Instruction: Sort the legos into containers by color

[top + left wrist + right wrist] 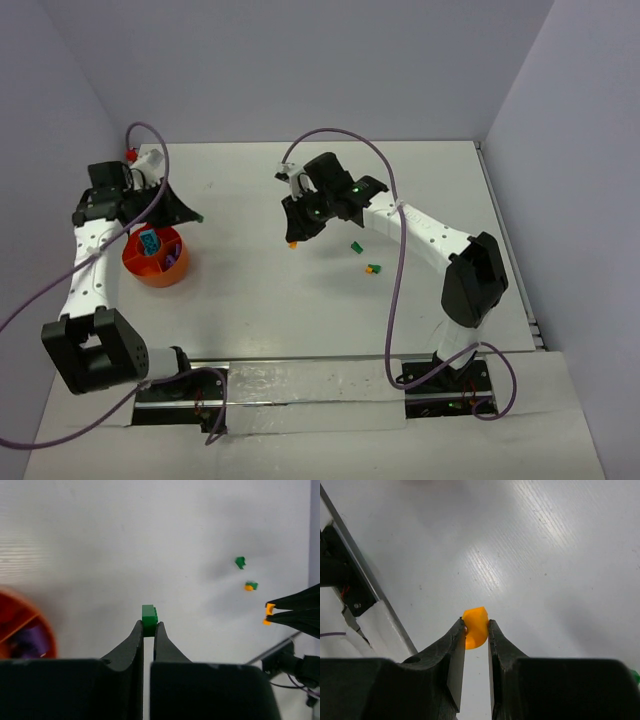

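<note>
The left end effector (149,626) is pinched tight on a green brick (149,614), just beside the orange bowl (152,277), which holds a teal brick (150,241). The right end effector (476,626) clamps an orange-yellow brick (475,616) over the counter (260,300), where a loose green brick (355,246) lies nearby.

We count one round orange plastic bowl (150,277), three small green plastic bricks (149,615) (240,562) (253,584) and two orange-yellow bricks (475,626) (248,587).

A robotics lab cell. Plain walls (300,60) box in a white counter (270,300), with two cabled robot arms (90,275) (430,232) bolted at its edge
</note>
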Tool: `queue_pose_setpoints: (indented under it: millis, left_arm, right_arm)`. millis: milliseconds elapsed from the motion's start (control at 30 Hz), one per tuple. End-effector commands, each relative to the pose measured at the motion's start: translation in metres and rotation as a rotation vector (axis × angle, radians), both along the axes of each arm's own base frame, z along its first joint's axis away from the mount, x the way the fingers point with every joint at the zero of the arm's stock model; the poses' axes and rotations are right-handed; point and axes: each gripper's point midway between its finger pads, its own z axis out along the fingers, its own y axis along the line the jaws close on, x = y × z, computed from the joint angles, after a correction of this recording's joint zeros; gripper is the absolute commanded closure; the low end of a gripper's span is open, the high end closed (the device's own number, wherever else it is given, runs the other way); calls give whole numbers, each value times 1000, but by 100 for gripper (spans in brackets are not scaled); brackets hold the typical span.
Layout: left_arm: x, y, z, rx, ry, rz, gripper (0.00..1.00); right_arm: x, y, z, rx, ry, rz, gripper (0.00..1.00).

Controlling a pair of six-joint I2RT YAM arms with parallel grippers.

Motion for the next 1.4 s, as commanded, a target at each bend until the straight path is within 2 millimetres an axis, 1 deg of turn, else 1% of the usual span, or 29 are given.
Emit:
queue_pose_setpoints:
  millis: [0, 33, 67, 100, 233, 333, 400, 633, 733, 1000, 1200, 1367]
  left_arm:
    - [-30, 51, 41, 117, -150, -52, 100]
    - [-34, 63, 43, 132, -158, -37, 100]
    - [-37, 83, 46, 153, -163, 9, 100]
    - [-38, 92, 47, 170, -171, 20, 100]
    - [-48, 141, 42, 199, -136, 109, 100]
    - [-51, 165, 39, 239, -128, 121, 100]
    - [-50, 176, 34, 256, -107, 128, 100]
    - [-52, 191, 7, 271, -30, 115, 99]
    - [-50, 197, -3, 282, -12, 127, 98]
    - [-44, 212, -21, 317, 25, 147, 98]
    - [-32, 223, -33, 309, 36, 158, 90]
    - [-18, 219, -43, 303, 40, 140, 88]
  right_arm:
    - [3, -15, 18, 19, -62, -25, 100]
    - [4, -17, 17, 10, -74, -15, 100]
    - [5, -20, 15, 5, -72, -17, 100]
    - [6, -21, 14, 3, -71, -17, 100]
    - [8, -25, 11, -7, -60, -18, 100]
    - [10, -24, 12, -13, -62, -18, 100]
    - [11, -24, 12, -19, -61, -20, 100]
    - [15, -21, 11, -23, -47, -28, 100]
    - [13, -18, 13, -11, -32, -15, 100]
    - [12, -13, 12, 5, -20, 8, 100]
    - [12, -11, 9, 10, -14, 8, 100]
    - [11, -13, 2, -4, -2, 4, 100]
